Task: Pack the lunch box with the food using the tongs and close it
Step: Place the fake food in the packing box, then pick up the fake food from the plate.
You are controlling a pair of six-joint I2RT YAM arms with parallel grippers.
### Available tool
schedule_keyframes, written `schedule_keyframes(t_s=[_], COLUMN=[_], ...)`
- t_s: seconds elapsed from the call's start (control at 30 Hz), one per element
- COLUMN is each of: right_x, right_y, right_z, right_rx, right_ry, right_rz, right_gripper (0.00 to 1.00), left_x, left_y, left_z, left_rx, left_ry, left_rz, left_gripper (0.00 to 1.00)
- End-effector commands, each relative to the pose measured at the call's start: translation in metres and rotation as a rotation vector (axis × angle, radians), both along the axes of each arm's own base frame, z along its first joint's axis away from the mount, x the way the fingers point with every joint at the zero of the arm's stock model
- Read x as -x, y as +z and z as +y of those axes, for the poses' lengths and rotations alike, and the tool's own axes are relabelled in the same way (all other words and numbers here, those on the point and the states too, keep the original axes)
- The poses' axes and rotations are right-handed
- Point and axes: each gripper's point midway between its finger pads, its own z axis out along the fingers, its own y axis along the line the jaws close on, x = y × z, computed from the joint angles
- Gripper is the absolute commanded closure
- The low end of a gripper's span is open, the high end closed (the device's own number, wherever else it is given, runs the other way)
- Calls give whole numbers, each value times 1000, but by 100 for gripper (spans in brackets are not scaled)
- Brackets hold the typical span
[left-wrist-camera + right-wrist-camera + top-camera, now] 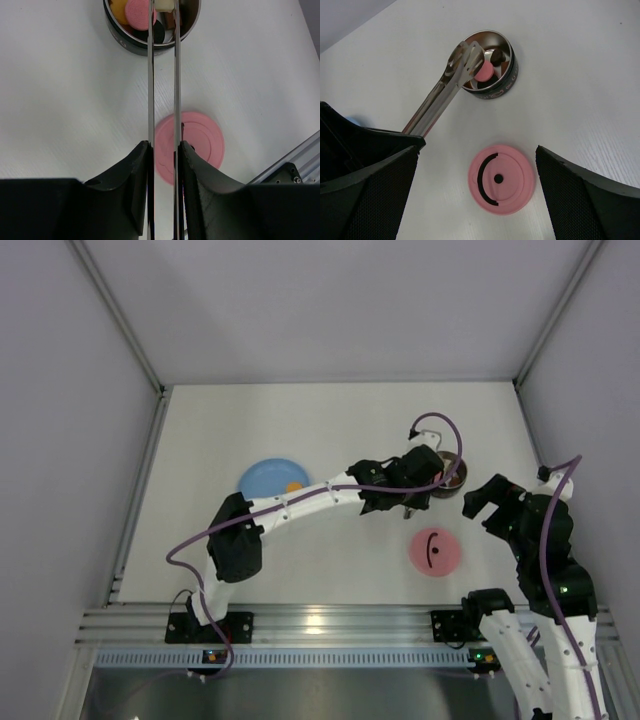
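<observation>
Far left: light-blue plate [272, 478], round, smooth and shallow, with one small orange piece [294, 486] near its right rim. Table [330, 430] is white and matte, with a faint grain.

Centre: left gripper [164, 150] has black, smooth, curved fingers [131, 167] clamped narrow on the tongs [151, 75], which are two slim, polished steel arms running almost parallel with a thin gap between them. The tongs reach forward from the fingers to the lunch box [495, 94], with their tips over its opening. The wrist view cuts the tips off at the top edge. From the right wrist they sit by a pink piece, but contact cannot be confirmed.

Lunch box: small, round and shiny steel, with a dark reflective wall, standing upright and open on the table. It lies straight ahead of the left gripper, well apart from the fingers and bridged only by the tongs. Food [139, 12] inside: a flat pink disc, an orange-yellow piece, dark pieces and something pale between the tong arms. Individual shapes are hard to separate.

Lid [501, 179]: flat pink disc with concentric ridges, a black arc and a dot. It lies on the table near the lunch box, not touching it.

Right: right gripper [476, 150] has textured black pads, jaws spread wide and nothing held, and hangs above the lid.
</observation>
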Motion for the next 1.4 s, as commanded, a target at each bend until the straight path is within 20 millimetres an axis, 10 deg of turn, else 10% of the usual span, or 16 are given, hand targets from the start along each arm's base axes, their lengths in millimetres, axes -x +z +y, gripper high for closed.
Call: schedule_keyframes(t_s=[0.0, 0.63, 0.97, 1.37], right_x=[4, 3, 0, -11], right_y=[12, 8, 5, -4], right_z=[-5, -3, 0, 8], right_rx=[8, 5, -3, -18], right_ry=[-20, -8, 4, 42], right_rz=[-27, -17, -20, -4], right_gripper=[1, 1, 1, 1], left_x=[-6, -14, -11, 23], left_y=[34, 67, 96, 26], left_z=[-19, 15, 136, 268], left_rx=[107, 83, -16, -125], left_ry=[-16, 57, 323, 556], left_rz=[-54, -146, -185, -86], left_gripper=[67, 53, 54, 53])
